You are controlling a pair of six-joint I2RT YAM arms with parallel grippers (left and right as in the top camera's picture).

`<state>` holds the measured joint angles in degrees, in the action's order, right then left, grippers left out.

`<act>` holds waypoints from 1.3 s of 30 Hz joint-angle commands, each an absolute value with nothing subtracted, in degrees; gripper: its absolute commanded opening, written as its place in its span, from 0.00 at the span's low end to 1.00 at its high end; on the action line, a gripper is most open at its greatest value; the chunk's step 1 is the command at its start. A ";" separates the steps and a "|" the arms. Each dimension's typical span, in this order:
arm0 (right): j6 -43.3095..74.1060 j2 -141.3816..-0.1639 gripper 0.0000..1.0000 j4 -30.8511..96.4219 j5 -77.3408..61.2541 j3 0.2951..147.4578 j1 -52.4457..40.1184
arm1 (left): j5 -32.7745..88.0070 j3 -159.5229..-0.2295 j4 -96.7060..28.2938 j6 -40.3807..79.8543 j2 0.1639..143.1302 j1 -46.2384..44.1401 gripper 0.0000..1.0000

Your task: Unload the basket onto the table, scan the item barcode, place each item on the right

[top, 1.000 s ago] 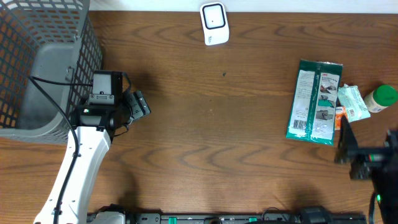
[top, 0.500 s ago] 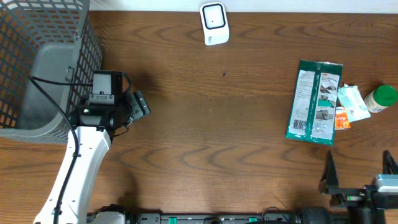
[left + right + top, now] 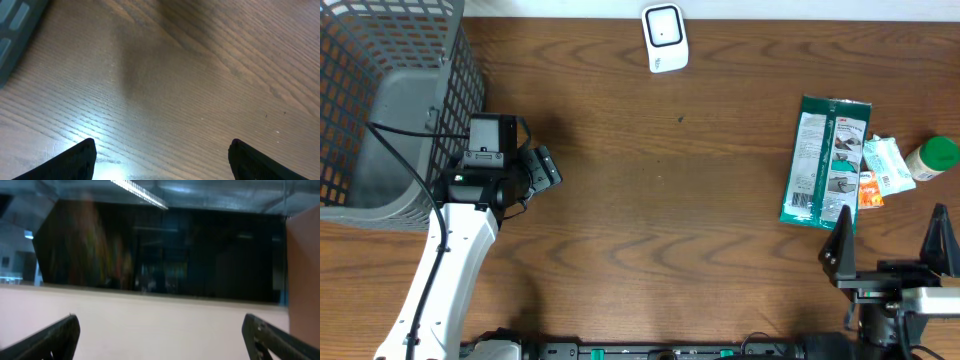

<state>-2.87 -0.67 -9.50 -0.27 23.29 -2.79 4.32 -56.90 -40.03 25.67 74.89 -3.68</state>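
Observation:
A white barcode scanner (image 3: 664, 38) stands at the table's far edge. At the right lie a flat green packet (image 3: 825, 162) with a barcode label, a small pale green packet (image 3: 884, 165), an orange item (image 3: 867, 190) and a green-capped bottle (image 3: 932, 158). My right gripper (image 3: 890, 242) is open just in front of the green packet, its fingers spread wide, holding nothing. In the right wrist view it (image 3: 160, 340) faces a pale wall and a dark window. My left gripper (image 3: 542, 170) is open beside the basket; in the left wrist view it (image 3: 160, 162) hangs over bare wood.
A grey wire basket (image 3: 390, 100) fills the far left corner, and a black cable runs from it along the left arm. Its corner (image 3: 15, 30) shows at the top left of the left wrist view. The wooden table (image 3: 660, 220) spreads between the arms.
The right arm dropped from the right edge toward the table's front edge, then rose again, and now points its open fingers at the green packet. The left arm has not moved.

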 commanded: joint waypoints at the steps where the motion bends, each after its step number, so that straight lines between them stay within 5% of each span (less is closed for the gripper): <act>1: -0.62 -0.36 0.99 -17.69 -0.75 17.08 -2.09 | 3.79 -56.58 -40.07 25.61 75.24 -3.49 0.85; 15: 4.71 -0.32 0.99 -27.66 -0.75 0.56 -2.24 | 3.79 -56.58 -40.07 25.61 75.24 -3.49 0.85; 31: 2.15 -0.32 0.99 4.08 -0.23 0.27 -2.33 | 3.77 -56.58 -40.07 25.61 75.24 -3.49 0.85; 39: 2.09 -0.32 0.99 4.25 -0.30 0.30 -2.33 | 3.77 -56.58 -40.07 25.61 75.24 -3.49 0.85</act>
